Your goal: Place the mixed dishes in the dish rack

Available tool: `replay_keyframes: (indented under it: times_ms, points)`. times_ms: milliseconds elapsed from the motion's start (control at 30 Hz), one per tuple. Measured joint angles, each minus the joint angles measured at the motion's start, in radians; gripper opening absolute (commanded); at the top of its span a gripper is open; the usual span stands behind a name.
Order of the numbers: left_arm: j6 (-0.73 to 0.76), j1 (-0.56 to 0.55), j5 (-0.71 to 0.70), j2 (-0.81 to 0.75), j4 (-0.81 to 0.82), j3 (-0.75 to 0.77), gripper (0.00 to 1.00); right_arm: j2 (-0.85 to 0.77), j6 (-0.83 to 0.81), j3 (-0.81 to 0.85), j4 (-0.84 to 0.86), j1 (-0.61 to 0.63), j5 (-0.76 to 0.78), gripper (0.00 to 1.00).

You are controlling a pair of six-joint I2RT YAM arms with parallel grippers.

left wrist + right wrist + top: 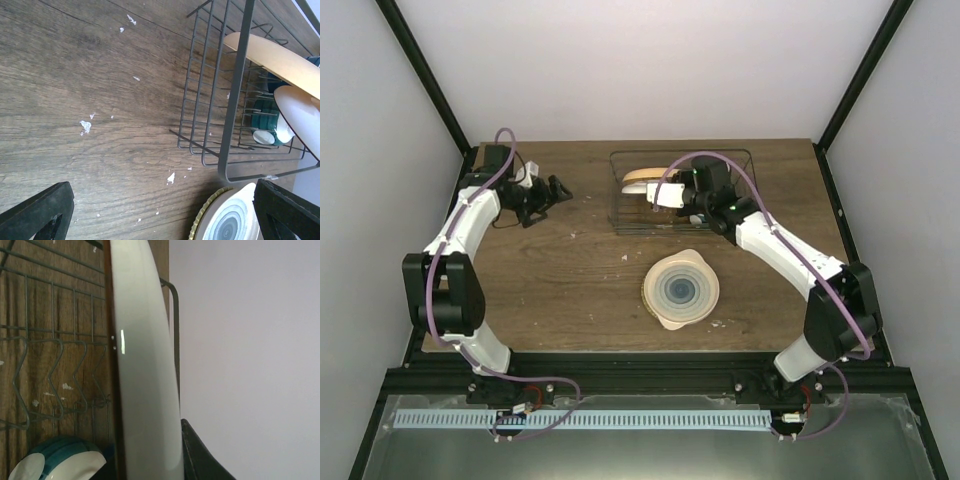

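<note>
The wire dish rack (730, 160) stands at the back middle of the table. An orange-yellow plate (640, 176) leans on edge in it, also in the left wrist view (280, 60). My right gripper (672, 196) is inside the rack, shut on a plain white plate (145, 390) held on edge; one finger (200, 457) shows beside it. A white-and-teal bowl (55, 465) lies on the rack floor next to it. The cream plate with grey-blue rings (681, 290) lies flat on the table in front of the rack. My left gripper (558, 190) is open and empty, left of the rack.
The ringed plate rests on a dish with a yellow ridged rim (205, 215). White flecks (86, 126) dot the wooden table. Black frame posts (840, 110) rise at the back corners. A dark blue item (314, 60) shows behind the orange plate, mostly hidden.
</note>
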Motion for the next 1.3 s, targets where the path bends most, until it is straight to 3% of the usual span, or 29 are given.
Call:
replay_keyframes:
  times_ms: [733, 967, 1300]
  points:
    - [0.007, 0.008, 0.0, 0.024, 0.002, 0.003, 1.0, 0.133, -0.045, -0.033, 0.133, -0.011, 0.064, 0.01]
    - [0.007, 0.011, 0.0, 0.03, 0.001, 0.005, 1.0, 0.167, -0.016, 0.039, 0.047, -0.016, 0.064, 0.01]
    - [0.007, 0.011, 0.016, 0.067, -0.002, 0.039, 1.0, 0.272, 0.076, 0.27, -0.184, -0.029, 0.053, 0.01]
